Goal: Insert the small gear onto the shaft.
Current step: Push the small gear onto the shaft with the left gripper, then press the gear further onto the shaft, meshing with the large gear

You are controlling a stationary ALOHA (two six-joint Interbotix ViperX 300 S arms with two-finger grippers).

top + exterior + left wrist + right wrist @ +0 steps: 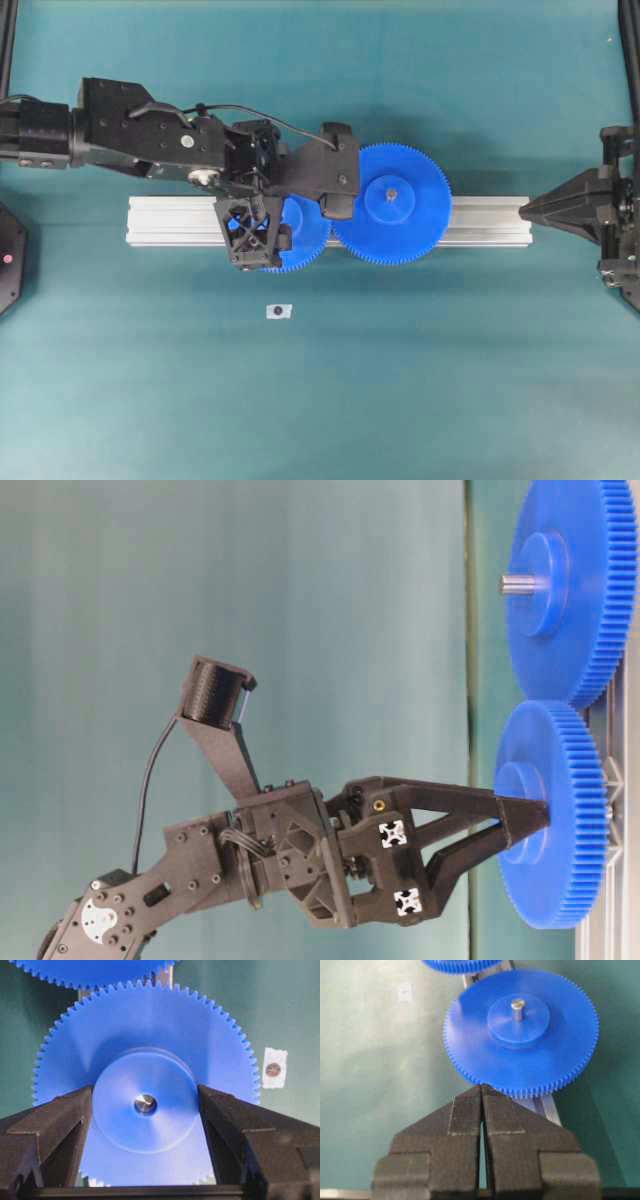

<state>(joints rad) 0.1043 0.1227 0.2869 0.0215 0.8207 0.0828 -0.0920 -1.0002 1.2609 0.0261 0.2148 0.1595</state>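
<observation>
1. The small gear (300, 240) and the larger blue gear (392, 204) sit side by side on the aluminium rail (480, 220), teeth meeting, so nothing can pass between them
2. The left gripper (145, 1105) has one finger on each side of the small gear's hub; both sides of the hub are taken
3. The left arm (150, 135) covers the table behind the rail on the left
4. The right gripper (535, 210), fingers together, stands at the right end of the rail, apart from the larger gear
5. In front of the rail the green table (450, 380) is wide and free, except a small white square (279, 311)
</observation>
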